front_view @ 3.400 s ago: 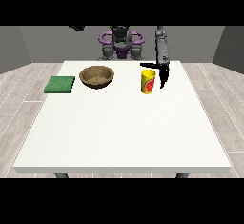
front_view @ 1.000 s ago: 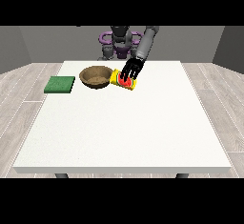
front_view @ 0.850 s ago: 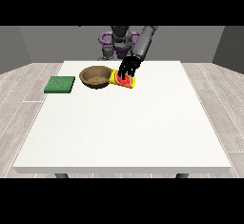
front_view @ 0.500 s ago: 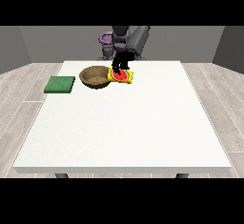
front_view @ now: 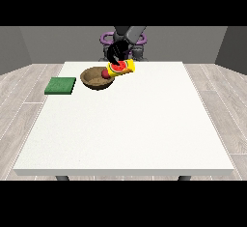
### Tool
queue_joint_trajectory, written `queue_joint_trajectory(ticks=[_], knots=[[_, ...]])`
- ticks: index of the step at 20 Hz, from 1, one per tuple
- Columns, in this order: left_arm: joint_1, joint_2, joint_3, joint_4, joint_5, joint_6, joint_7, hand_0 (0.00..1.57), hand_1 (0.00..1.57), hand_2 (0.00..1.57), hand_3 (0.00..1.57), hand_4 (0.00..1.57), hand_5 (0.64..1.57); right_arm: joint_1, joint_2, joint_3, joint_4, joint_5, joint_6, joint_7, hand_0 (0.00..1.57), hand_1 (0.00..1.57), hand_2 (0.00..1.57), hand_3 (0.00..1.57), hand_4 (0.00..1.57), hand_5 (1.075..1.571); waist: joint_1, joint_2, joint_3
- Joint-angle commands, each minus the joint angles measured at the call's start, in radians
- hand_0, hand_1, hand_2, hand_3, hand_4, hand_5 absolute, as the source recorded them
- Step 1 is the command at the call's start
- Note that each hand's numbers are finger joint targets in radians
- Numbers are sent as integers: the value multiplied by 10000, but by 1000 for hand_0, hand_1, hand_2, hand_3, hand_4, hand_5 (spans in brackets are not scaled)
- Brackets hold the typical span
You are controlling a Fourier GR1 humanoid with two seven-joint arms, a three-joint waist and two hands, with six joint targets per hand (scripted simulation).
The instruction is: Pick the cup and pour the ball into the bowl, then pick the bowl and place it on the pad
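Observation:
The yellow cup (front_view: 121, 69) with a red picture is tipped on its side above the right rim of the brown bowl (front_view: 94, 80), its mouth facing the bowl. The black hand (front_view: 116, 54), reaching from the view's right side of the robot, has its fingers curled round the cup from above. A red ball (front_view: 104, 74) is just coming out of the cup's mouth, over the bowl's right side. The green pad (front_view: 61, 85) lies flat left of the bowl. No other hand shows.
The white table (front_view: 125, 129) stretches wide towards the camera in front of the bowl and pad. The robot's purple and grey body (front_view: 137, 42) stands behind the table's far edge.
The hand has carried the cup leftwards from the table's right side to the bowl and tipped it over. The red ball is now coming out of the cup over the bowl.

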Motion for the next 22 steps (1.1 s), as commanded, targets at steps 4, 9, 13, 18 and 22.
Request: queue_joint_trajectory(ticks=[4, 9, 13, 18, 22], knots=[[46, 157, 302, -1329, 40, -1030, -425, 1502, 1502, 1571, 1571, 1067, 1505, 549, -680, -886, 591, -581, 931, -531, 0, 0, 0, 0, 378, 1564, 394, -155, -12], [1330, 1187, 2937, -2319, 3189, 1141, -1528, 710, 710, 1363, 1277, 1101, 1464, 1316, -658, -949, 176, -625, 868, -333, 0, 0, 0, 0, 384, 1565, 548, -669, -42], [2186, 1644, 4723, -3203, 5467, 1918, -2673, 1259, 1259, 1571, 1571, 747, 1569, 1609, -641, -1052, -51, -727, 1029, -565, 0, 0, 0, 0, 377, 1566, 673, -229, -74], [4141, 1890, 5919, -4432, 7835, 2701, -5684, 1458, 1458, 1571, 1571, 1104, 1570, 1617, -435, -794, -1030, -626, 945, -705, 0, 0, 0, 0, 395, 1564, 587, 784, -91], [5429, 1738, 6875, -5591, 9946, 2512, -8086, 1550, 1550, 1571, 1571, 1421, 1505, 1756, -315, -888, -1633, -619, 600, -584, 0, 0, 0, 0, 408, 1566, 871, 1167, -120]])
